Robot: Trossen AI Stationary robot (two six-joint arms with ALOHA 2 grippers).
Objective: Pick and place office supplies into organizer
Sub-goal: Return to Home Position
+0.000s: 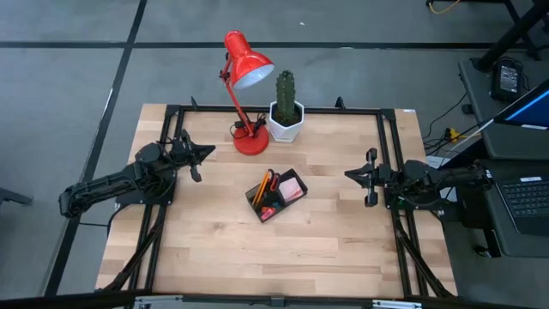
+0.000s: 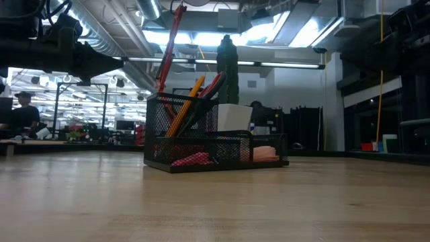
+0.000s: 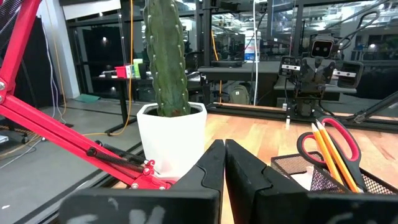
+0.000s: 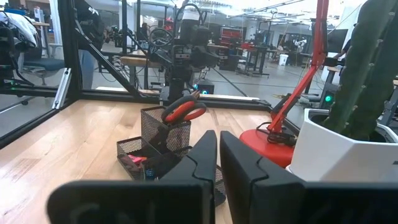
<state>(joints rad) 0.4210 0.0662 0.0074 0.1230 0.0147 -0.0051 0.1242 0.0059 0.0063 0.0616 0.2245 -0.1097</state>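
Note:
The black mesh organizer (image 1: 276, 196) stands on the wooden table's middle. Red-handled scissors (image 3: 329, 140) and orange pencils (image 2: 185, 107) stick up out of its tall cup, and a pink sticky-note pad (image 1: 292, 187) lies in its low tray. My left gripper (image 1: 208, 153) hovers level at the table's left side, shut and with nothing in it, pointing toward the cactus and organizer. My right gripper (image 1: 347, 174) hovers level at the right side, also shut and holding nothing, pointing at the organizer (image 4: 161, 140).
A red desk lamp (image 1: 246, 73) stands with its base (image 1: 250, 142) at the table's far middle, beside a cactus in a white pot (image 1: 286, 116). A black metal frame (image 1: 382, 137) runs around the table. A laptop (image 1: 523, 197) sits off the right edge.

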